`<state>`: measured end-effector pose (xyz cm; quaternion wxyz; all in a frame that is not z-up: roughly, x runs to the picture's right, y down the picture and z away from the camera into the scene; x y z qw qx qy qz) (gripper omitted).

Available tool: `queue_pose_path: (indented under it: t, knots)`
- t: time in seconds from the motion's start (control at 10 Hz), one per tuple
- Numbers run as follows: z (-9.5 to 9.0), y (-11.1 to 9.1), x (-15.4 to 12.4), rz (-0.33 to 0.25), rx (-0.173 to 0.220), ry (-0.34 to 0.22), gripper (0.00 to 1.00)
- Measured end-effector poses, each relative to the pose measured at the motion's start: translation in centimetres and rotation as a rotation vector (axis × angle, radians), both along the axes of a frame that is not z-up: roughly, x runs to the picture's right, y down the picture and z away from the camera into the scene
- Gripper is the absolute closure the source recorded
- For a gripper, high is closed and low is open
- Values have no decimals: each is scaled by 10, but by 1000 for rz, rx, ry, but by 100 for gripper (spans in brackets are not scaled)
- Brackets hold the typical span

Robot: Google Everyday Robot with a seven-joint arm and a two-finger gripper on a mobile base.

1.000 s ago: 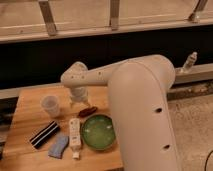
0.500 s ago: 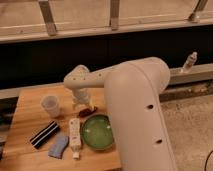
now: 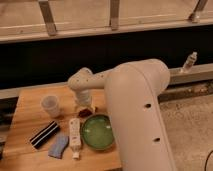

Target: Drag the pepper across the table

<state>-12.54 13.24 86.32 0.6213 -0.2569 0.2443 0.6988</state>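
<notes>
The gripper point(image 3: 84, 106), spread wide, hangs over the pepper point(image 3: 86, 113) at the bowl's point(image 3: 98, 134) eleven o'clock. The pepper looks light and slippery, and its middle seems best to pinch.

Arm point(image 3: 134, 92) bent across, claw point(image 3: 84, 106) low, jaws apart

Hand point(image 3: 84, 106) between cup point(image 3: 50, 105) and bowl point(image 3: 98, 133)

We see our arm point(image 3: 135, 100) as a thick cream-white shell with rounded joints and two small dark holes; our pale gripper point(image 3: 84, 106) sits at its nine o'clock.
</notes>
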Motion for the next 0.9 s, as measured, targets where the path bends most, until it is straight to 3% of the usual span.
queue_pose_path:
  t: [0.9]
  knots:
    - [39, 15, 0, 52, -52, -11, 35]
